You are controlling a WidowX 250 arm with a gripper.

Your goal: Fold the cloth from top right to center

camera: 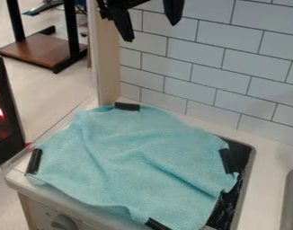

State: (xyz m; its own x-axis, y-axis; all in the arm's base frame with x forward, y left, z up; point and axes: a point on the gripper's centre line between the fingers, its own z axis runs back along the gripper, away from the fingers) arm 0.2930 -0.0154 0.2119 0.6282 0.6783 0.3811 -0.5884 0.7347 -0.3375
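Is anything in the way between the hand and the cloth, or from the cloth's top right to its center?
Nothing visible stands between the hand and the cloth, nor anything from its top right to its center.

The cloth (130, 157) is lying on the surface (266, 179), partly covering the stovetop (240, 152), with strips (127, 106) resting at its left, right, near and far corners. The sink (290, 197) is sitting right; the knob (64, 222) is sitting near left. The tool (151, 31) is hanging before the tiled wall (221, 45), which is standing far.
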